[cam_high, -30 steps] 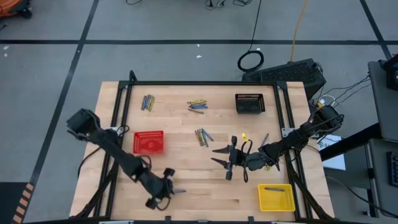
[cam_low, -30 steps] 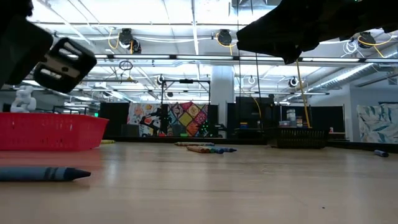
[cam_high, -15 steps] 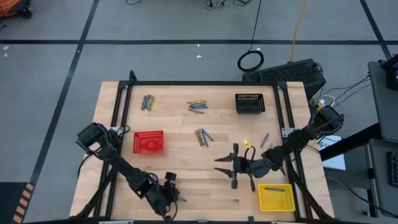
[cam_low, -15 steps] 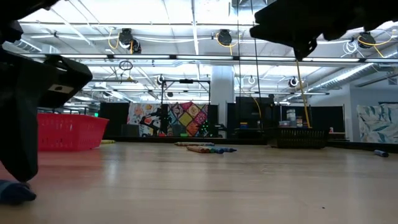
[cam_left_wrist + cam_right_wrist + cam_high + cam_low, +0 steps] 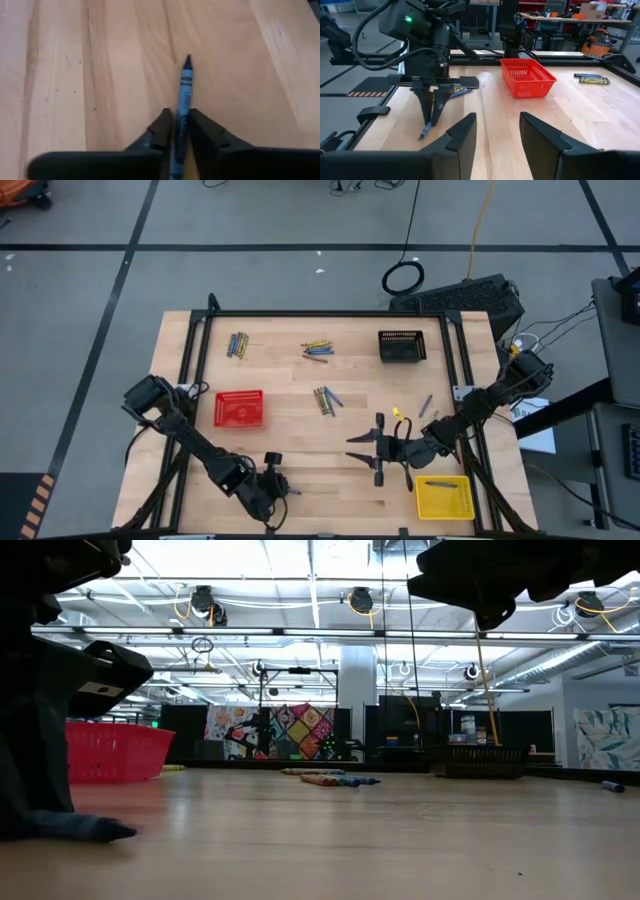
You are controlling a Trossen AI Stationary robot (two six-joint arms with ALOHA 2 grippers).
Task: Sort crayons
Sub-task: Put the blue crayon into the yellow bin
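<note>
My left gripper (image 5: 281, 492) stands near the table's near edge, shut on a blue crayon (image 5: 185, 87). The crayon also shows in the low view (image 5: 92, 830) and in the right wrist view (image 5: 426, 131). My right gripper (image 5: 362, 452) is open and empty over the table's right half, and it also shows in its own wrist view (image 5: 497, 122). Loose crayons lie in small groups at the far left (image 5: 237, 344), the far middle (image 5: 318, 348) and the centre (image 5: 325, 398). A yellow one (image 5: 396, 412) and a grey one (image 5: 425, 405) lie apart. My left gripper pinches the blue crayon's wrapped shaft (image 5: 182, 120) between its two fingers, back from the pointed tip (image 5: 188, 61). The fingers (image 5: 434, 107) come from above, pointing down, and the crayon runs along between them. The crayon's pointed end (image 5: 118, 831) lies on the table.
A red basket (image 5: 239, 408) stands left of centre, a black basket (image 5: 401, 345) at the far right, and a yellow basket (image 5: 443, 496) at the near right with a grey crayon in it. A black frame rail runs around the table.
My left gripper has come down toward the near edge onto the blue crayon, which lay free on the table a second ago, and now has it between its fingers. My right gripper has drifted a little toward the table's near right, still open.
</note>
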